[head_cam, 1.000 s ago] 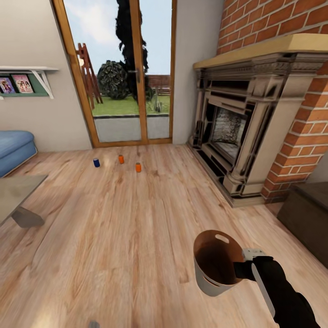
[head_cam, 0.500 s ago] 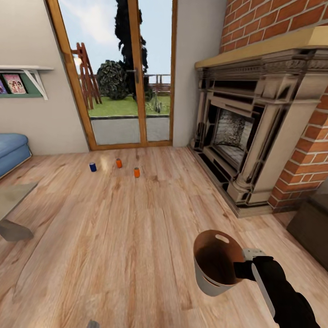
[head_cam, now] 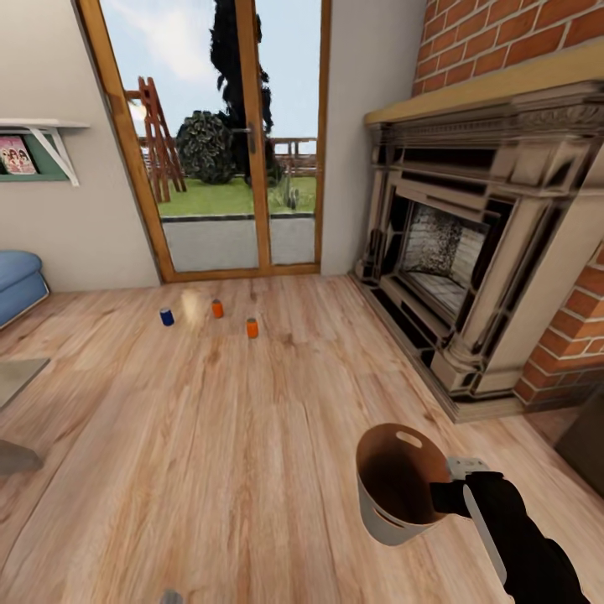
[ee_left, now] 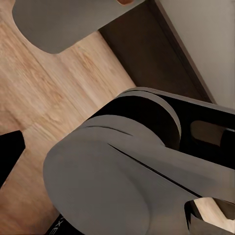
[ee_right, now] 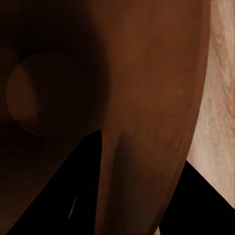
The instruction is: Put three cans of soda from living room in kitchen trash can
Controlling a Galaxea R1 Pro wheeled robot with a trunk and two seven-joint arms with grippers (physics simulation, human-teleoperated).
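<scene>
Three cans of soda stand on the wood floor in front of the glass doors, far ahead of me: a dark blue can (head_cam: 167, 316), an orange can (head_cam: 217, 309) and another orange can (head_cam: 252, 328). The tash can (head_cam: 394, 491), pale outside and glossy brown inside, hangs above the floor at the lower right of the head view. My right gripper (head_cam: 447, 497) is shut on its rim. In the right wrist view the brown inner wall (ee_right: 122, 88) sits between the black fingers (ee_right: 83, 196). The left wrist view looks onto my own grey arm links (ee_left: 112, 171).
A brick fireplace (head_cam: 478, 243) with a stone hearth runs along the right. The wood-framed glass doors (head_cam: 243, 143) are straight ahead. A blue sofa (head_cam: 17, 285) and a low table corner (head_cam: 17, 377) sit at the left edge. Open plank floor lies between me and the cans.
The whole view has shifted: the camera has moved forward and turned a little, so the sofa and table slide out at the left. The held bin keeps its place in the picture.
</scene>
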